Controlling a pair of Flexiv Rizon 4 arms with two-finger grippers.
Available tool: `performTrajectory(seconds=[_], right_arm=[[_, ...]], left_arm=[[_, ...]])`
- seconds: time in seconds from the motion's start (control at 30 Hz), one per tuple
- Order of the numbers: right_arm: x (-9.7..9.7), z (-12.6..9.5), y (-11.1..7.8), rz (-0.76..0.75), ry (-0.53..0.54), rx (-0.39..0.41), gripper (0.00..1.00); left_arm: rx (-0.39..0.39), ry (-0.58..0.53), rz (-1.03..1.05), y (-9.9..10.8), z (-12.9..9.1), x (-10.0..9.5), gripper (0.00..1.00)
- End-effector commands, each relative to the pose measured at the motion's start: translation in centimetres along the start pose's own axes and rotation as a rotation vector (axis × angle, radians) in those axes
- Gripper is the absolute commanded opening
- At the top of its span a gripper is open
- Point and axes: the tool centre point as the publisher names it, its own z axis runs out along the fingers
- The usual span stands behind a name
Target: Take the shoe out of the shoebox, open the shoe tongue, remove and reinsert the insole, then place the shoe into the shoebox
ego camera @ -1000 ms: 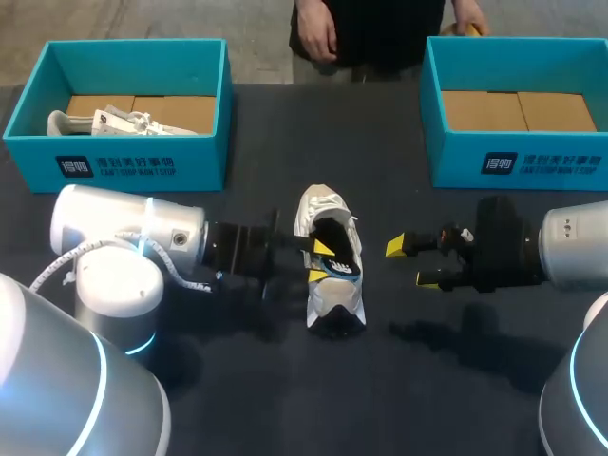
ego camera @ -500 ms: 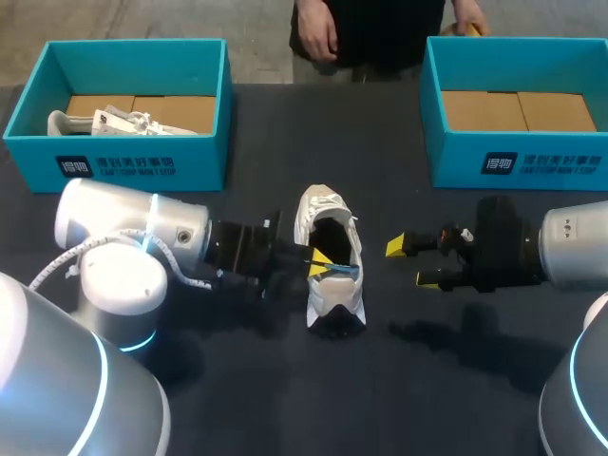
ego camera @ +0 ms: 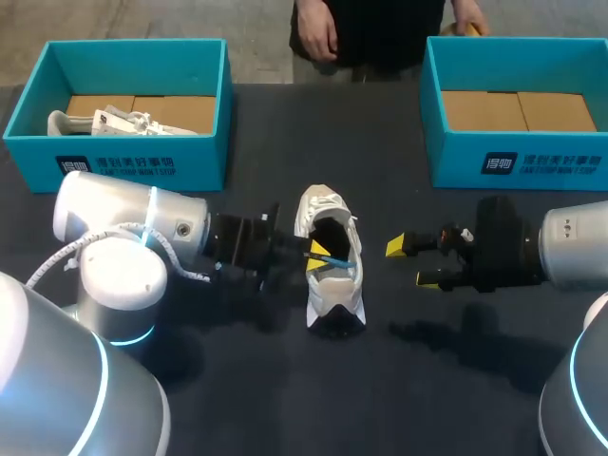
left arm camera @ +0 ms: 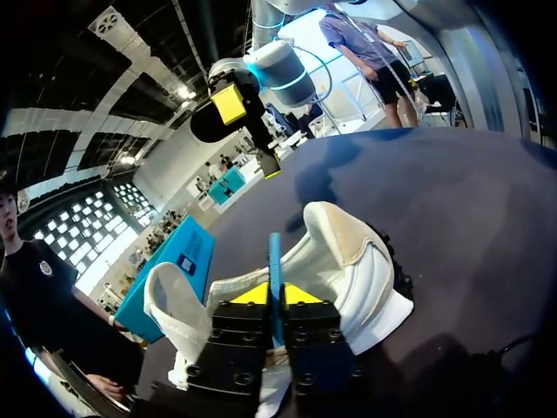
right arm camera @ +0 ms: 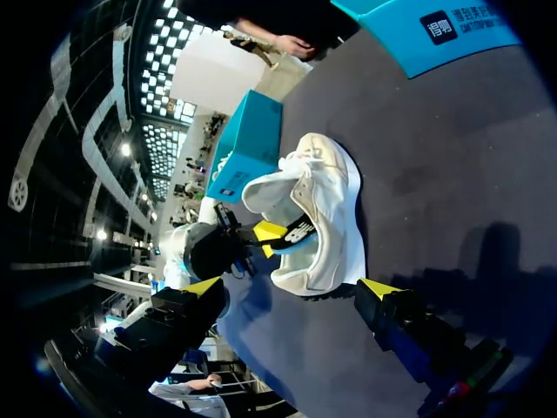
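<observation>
Your left gripper (ego camera: pixel 321 253) reaches into the opening of the shoe (ego camera: pixel 334 290). From above, its yellow tips are half sunk in there, so you cannot read the grip from the head view. The left wrist view settles it: the two tips are pressed together on the thin blue edge of the insole (left arm camera: pixel 274 257), which stands on edge between them. Most of the insole is hidden inside the shoe. Only that edge shows, plus a dark strip of it in the right wrist view. You cannot tell whether its front end is seated or lifted. The near end of the shoe is dark and hard to separate from the table (ego camera: pixel 427 380). The shoe stands on its sole in mid-table, between your two arms and outside both boxes

Your right gripper (ego camera: pixel 410 263) hovers near the shoe on its right side, fingers spread wide, nothing between them, touching nothing

By count, there are two teal boxes at the far corners. The left box (ego camera: pixel 133 161) holds a second shoe (ego camera: pixel 104 122), white, its details too small to make out. The right box (ego camera: pixel 513 157) shows a cardboard floor, and its right end is cut off. That makes two shoes, one insole in view and two grippers
</observation>
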Motion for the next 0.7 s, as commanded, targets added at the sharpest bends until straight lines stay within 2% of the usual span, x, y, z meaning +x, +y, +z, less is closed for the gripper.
performTrajectory(seconds=[0.03,0.13,0.37,0.4,0.47,0.57,0.63,0.67,0.7], right_arm=[[0.1,0.0,-0.1,0.001,-0.004,-0.002,1.00],[0.1,0.0,-0.1,0.001,-0.004,-0.002,1.00],[0.1,0.0,-0.1,0.001,-0.004,-0.002,1.00],[0.1,0.0,-0.1,0.001,-0.004,-0.002,1.00],[0.1,0.0,-0.1,0.001,-0.004,-0.002,1.00],[0.1,0.0,-0.1,0.001,-0.004,-0.002,1.00],[0.1,0.0,-0.1,0.001,-0.004,-0.002,1.00],[0.1,0.0,-0.1,0.001,-0.004,-0.002,1.00],[0.1,0.0,-0.1,0.001,-0.004,-0.002,1.00]], left_arm=[[0.003,0.002,0.003,-0.5,-0.7,0.0,0.43],[0.010,0.004,0.010,-0.8,-1.2,-0.1,0.46],[0.026,0.000,0.030,-1.6,-1.8,-0.4,0.42],[0.028,0.002,0.033,-1.7,-2.1,-0.5,0.36],[0.028,0.002,0.034,-1.8,-2.1,-0.5,0.35],[0.031,0.001,0.041,-2.0,-2.3,-0.5,0.25],[0.033,0.005,0.042,-2.1,-2.3,-0.5,0.23],[0.034,0.007,0.043,-2.2,-2.4,-0.6,0.20],[0.035,0.007,0.043,-2.3,-2.4,-0.6,0.07]])
